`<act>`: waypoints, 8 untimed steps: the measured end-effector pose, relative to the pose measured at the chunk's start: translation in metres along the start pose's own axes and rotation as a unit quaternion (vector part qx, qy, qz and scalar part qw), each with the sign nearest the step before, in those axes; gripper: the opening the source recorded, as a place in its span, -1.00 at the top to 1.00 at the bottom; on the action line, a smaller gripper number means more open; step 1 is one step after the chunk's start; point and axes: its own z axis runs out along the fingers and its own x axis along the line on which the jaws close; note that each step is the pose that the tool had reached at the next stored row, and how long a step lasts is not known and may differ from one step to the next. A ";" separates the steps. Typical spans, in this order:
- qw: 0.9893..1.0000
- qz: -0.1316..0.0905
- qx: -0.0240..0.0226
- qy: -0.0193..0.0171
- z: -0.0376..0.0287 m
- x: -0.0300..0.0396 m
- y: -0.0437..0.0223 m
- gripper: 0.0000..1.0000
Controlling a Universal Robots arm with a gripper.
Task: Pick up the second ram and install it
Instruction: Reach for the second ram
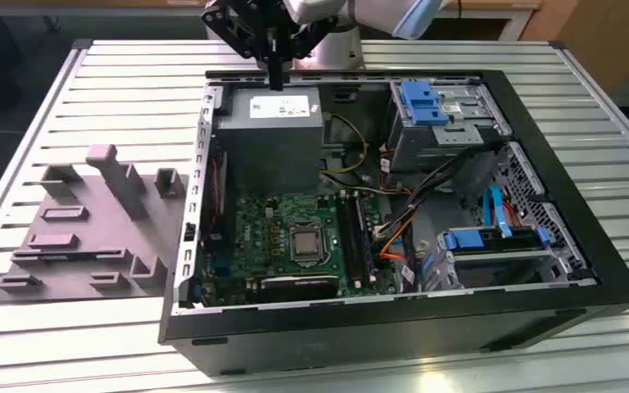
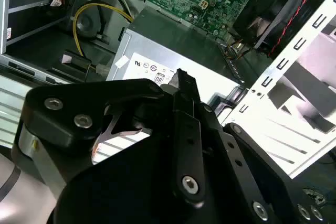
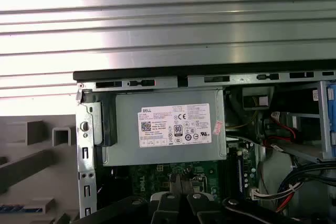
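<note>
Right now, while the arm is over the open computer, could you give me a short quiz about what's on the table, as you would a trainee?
1. Multiple choice: in the exterior view, the grey fixture block stands A) on that view's left of the computer case, B) on its right, C) inside it.
2. True or false: the gripper hangs over the fixture block.
3. Short answer: which labelled grey box in the case is the gripper nearest?
Key: 1 A. 2 False. 3 The power supply.
</note>
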 end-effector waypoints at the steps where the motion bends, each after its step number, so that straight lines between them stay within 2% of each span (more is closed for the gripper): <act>1: 1.000 0.000 0.000 0.000 0.0000 0.0000 0.0000 0.79; 8: 1.000 0.000 0.000 0.000 0.0000 0.0008 -0.0001 0.79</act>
